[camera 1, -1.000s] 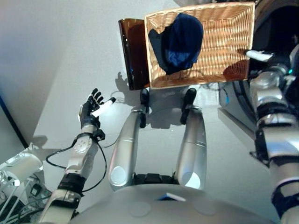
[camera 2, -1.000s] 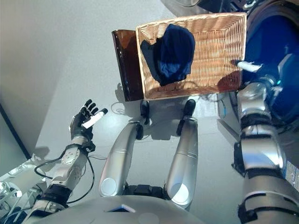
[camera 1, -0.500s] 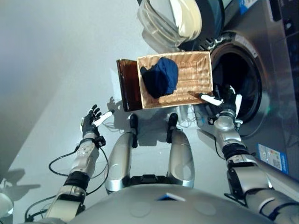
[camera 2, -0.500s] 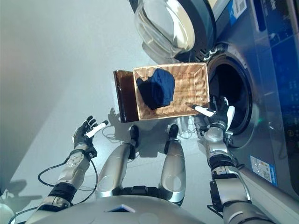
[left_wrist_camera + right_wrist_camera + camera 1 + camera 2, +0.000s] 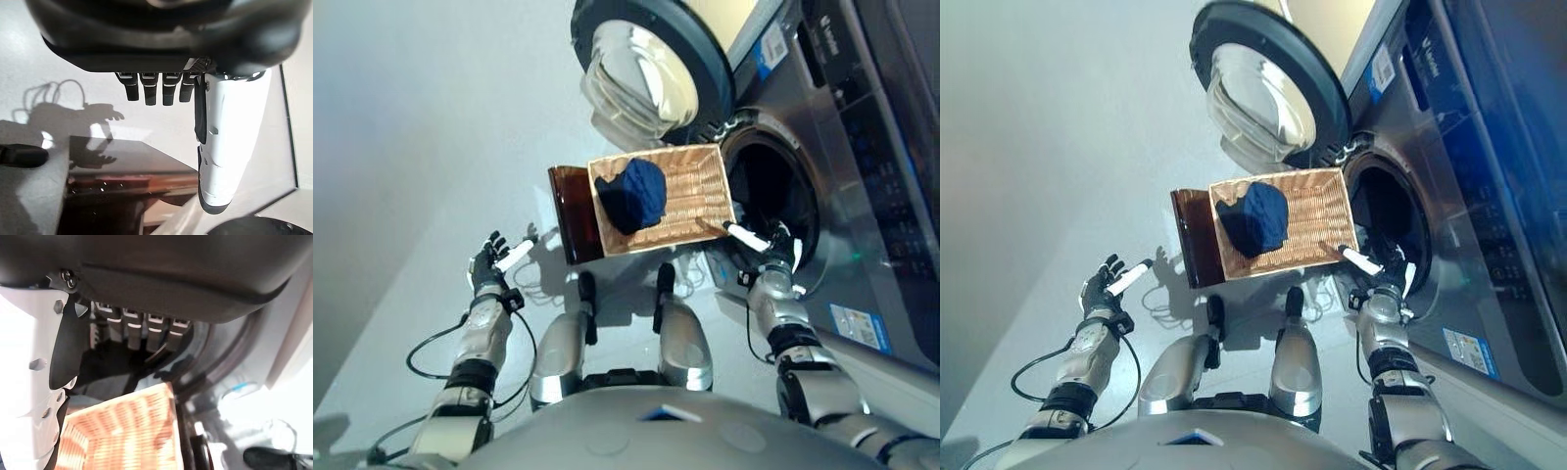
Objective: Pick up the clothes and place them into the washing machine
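A dark blue garment point(image 5: 631, 195) lies bunched in the left half of the shallow wicker basket point(image 5: 697, 201), which rests on a low dark brown box point(image 5: 568, 215) in front of the washing machine point(image 5: 862, 176). The machine's round door point(image 5: 646, 73) stands open and the dark drum opening point(image 5: 766, 196) is at the basket's right. My right hand point(image 5: 775, 247) is open and empty at the basket's near right corner, beside the drum; the basket corner shows in the right wrist view point(image 5: 127, 431). My left hand point(image 5: 492, 260) is open and empty over the floor, left of the box.
The grey floor point(image 5: 431, 147) stretches to the left and behind the box. The box's glossy top shows in the left wrist view point(image 5: 122, 166). The machine's front panel point(image 5: 881, 117) runs along the right side.
The camera has pulled back and tilted, so the open door and machine front have come into view. Both hands stay open and empty; the garment lies unmoved in the basket.
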Controlling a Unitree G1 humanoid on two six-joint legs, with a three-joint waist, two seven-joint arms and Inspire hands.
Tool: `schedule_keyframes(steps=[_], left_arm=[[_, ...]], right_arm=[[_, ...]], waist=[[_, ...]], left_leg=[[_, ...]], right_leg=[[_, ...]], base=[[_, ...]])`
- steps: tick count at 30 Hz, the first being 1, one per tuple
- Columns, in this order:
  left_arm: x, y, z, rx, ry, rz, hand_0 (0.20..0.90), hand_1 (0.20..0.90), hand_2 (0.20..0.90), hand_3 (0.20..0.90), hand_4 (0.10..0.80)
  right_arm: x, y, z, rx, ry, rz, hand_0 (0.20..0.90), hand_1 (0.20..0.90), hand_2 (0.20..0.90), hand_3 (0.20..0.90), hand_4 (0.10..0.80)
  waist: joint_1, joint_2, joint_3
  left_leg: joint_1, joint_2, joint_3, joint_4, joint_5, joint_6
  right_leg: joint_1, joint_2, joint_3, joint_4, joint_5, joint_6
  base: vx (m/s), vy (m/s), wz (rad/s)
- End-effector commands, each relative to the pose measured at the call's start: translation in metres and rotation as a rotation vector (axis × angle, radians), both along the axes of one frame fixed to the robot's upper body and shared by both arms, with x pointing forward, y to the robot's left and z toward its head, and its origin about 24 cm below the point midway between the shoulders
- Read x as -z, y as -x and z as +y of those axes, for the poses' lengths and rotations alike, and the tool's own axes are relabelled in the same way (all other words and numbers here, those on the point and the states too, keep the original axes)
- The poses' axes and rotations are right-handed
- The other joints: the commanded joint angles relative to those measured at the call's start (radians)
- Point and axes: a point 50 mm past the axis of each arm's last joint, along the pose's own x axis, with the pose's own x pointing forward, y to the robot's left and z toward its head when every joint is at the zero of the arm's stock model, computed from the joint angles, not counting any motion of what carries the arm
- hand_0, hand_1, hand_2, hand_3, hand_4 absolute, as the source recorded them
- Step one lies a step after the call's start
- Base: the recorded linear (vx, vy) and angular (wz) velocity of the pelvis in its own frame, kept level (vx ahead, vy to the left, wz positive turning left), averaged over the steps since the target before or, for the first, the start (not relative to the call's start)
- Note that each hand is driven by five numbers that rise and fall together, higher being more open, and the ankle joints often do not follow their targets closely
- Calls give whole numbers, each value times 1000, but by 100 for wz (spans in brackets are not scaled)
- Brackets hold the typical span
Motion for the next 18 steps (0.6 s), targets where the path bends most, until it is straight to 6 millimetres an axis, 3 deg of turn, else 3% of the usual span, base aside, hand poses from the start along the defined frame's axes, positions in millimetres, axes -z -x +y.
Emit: schedule_keyframes(steps=[1,5,10,18], left_arm=[[-6,5,15,-17,-62,-22,900,900,900,900,800],[-2,10,18,-39,-57,-1,900,900,900,900,800],[12,20,12,-29,-42,81,900,900,900,900,800],[17,29,12,-9,-58,122,900,900,900,900,800]], right_arm=[[-7,5,-17,51,26,-57,900,900,900,900,800],[2,17,-12,99,-59,-68,900,900,900,900,800],[25,48,-2,86,-96,36,900,900,900,900,800],[36,66,6,81,-132,76,900,900,900,900,800]], waist=[[3,5,-75],[-2,-2,-100],[-7,-12,-141],[-9,-25,-173]], left_leg=[[31,18,-15,5,-39,-74],[64,28,-15,5,-45,-77],[134,51,-4,-17,-44,-88],[174,70,12,-3,-61,-94]], right_leg=[[-10,20,-26,18,-1,-12],[21,33,-21,16,-9,-15],[91,56,-11,-22,-17,-21],[149,90,1,-63,-24,-29]], base=[[42,-28,-9],[68,-40,-3],[89,-41,-3],[46,-44,-11]])
